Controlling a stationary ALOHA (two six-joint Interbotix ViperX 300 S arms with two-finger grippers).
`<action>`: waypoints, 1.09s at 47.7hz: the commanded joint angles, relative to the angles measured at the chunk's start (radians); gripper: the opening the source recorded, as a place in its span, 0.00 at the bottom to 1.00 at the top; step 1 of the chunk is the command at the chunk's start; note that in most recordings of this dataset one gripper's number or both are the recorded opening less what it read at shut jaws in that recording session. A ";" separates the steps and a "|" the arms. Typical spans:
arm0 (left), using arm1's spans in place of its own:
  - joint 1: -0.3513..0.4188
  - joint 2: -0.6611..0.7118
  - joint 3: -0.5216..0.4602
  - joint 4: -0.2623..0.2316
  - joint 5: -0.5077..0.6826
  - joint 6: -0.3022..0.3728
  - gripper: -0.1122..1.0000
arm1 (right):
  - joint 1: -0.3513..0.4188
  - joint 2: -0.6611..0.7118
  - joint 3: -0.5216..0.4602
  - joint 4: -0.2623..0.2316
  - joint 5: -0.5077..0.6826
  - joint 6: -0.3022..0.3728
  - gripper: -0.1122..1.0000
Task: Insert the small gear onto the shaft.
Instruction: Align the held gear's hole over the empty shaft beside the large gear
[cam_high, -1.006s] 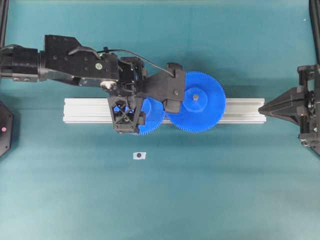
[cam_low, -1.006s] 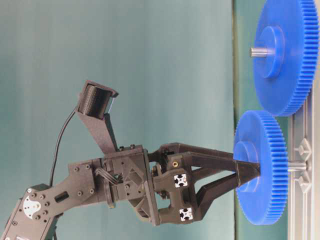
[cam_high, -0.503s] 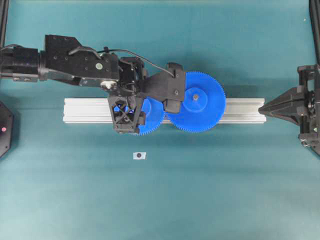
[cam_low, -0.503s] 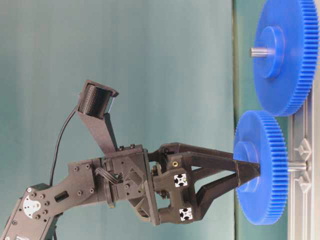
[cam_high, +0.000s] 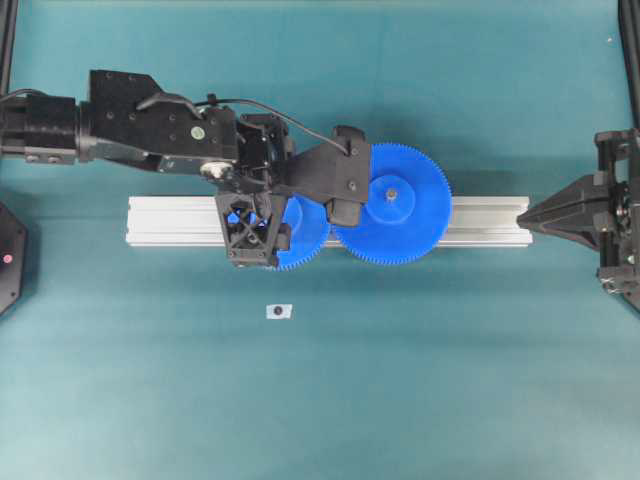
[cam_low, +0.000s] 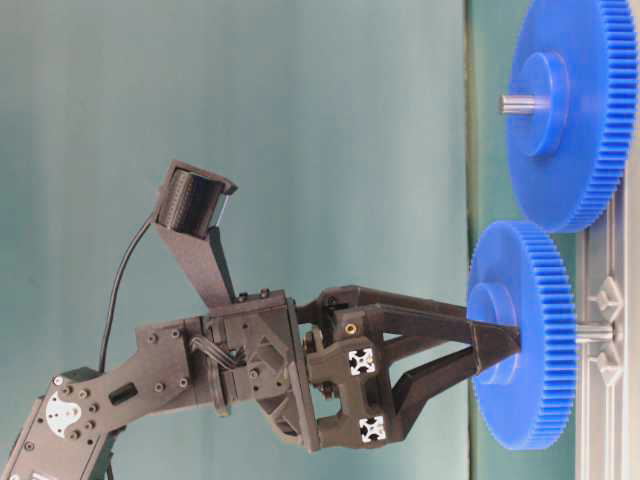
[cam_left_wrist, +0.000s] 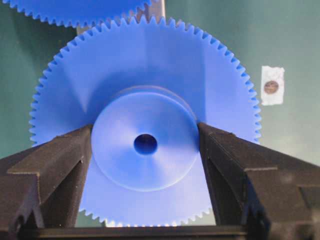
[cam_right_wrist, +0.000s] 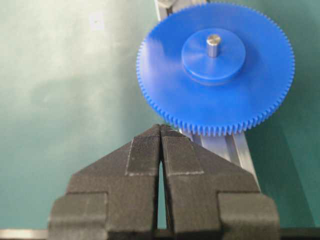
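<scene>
The small gear (cam_left_wrist: 145, 65) is blue with a raised hub and a dark centre hole. My left gripper (cam_low: 500, 350) is shut on that hub, one finger pressed against each side. In the table-level view the gear (cam_low: 530, 400) hangs over the rail, and the shaft (cam_low: 592, 331), a thin grey pin, shows between the gear's back and the rail. From overhead the gear (cam_high: 305, 235) is mostly hidden under the left wrist. My right gripper (cam_right_wrist: 160, 131) is shut on nothing and rests at the rail's right end (cam_high: 522, 214).
The wider blue gear (cam_high: 392, 205) sits on the aluminium rail (cam_high: 170, 220) with a grey pin tip (cam_right_wrist: 213, 44) at its hub, its teeth next to the small gear's. A small white tag with a dark dot (cam_high: 279, 311) lies on the teal mat in front of the rail.
</scene>
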 joint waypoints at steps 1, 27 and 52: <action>-0.002 -0.017 -0.005 0.005 0.005 0.002 0.72 | -0.002 0.005 -0.012 0.002 -0.006 0.008 0.12; -0.006 -0.021 -0.028 0.002 0.054 -0.014 0.93 | -0.002 0.005 -0.012 0.002 -0.005 0.009 0.12; -0.014 -0.023 -0.071 0.002 0.100 -0.011 0.93 | -0.002 0.005 -0.011 0.002 -0.008 0.009 0.12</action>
